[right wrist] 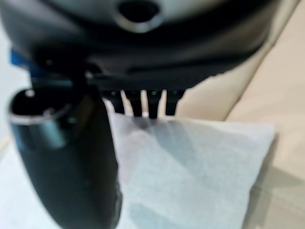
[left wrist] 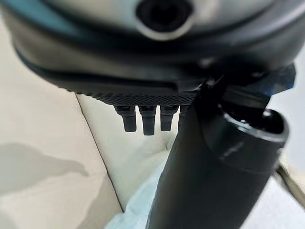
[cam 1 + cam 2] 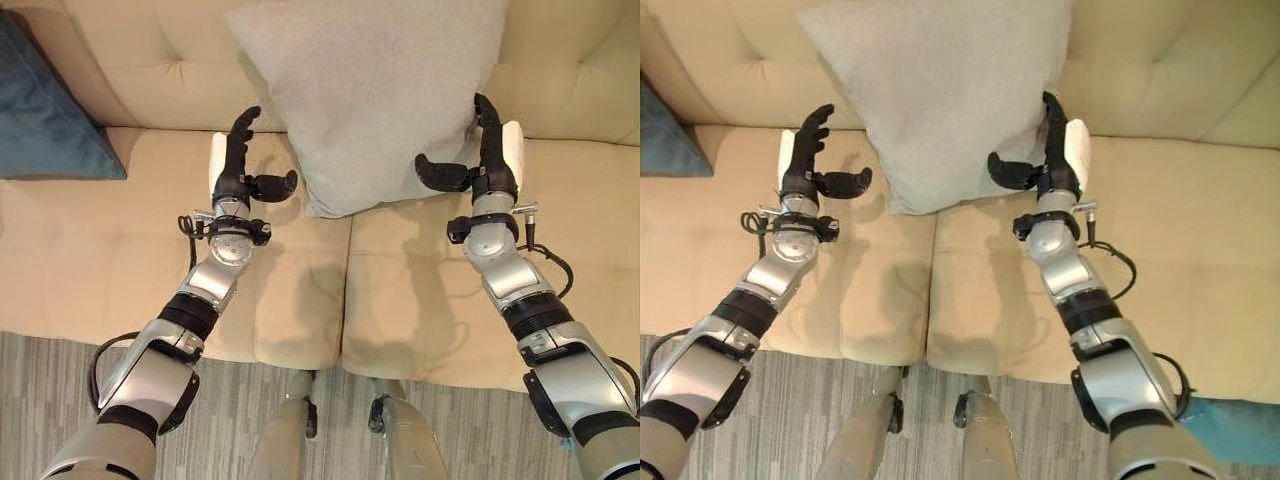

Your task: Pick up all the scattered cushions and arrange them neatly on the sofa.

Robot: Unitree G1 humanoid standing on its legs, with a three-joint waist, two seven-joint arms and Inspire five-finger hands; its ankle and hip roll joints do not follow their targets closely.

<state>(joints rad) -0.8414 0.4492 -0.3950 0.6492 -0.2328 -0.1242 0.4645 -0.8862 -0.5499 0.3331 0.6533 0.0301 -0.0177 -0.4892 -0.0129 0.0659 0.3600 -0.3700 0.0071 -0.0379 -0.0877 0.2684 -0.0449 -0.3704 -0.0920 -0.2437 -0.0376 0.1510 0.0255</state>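
Leaned upright against the backrest of the cream sofa (image 3: 150,60), a light grey cushion (image 3: 370,90), its lower corner resting on the seat right at the seam between the two seat pads. Just left of the grey cushion, over the left seat pad, the left hand (image 3: 236,165): fingers straight and raised, thumb stuck out toward the cushion, spread wide, nothing held, a small gap from the cushion's edge. Against the grey cushion's right edge, the right hand (image 3: 492,160): fingers extended up along the fabric, thumb reaching across the front face near the lower right corner, not clamped. Well left of the grey cushion, at the sofa's far left end, a dark teal cushion (image 3: 45,110) propped on the seat. Below the seat's front edge, grey striped floor (image 3: 60,370).
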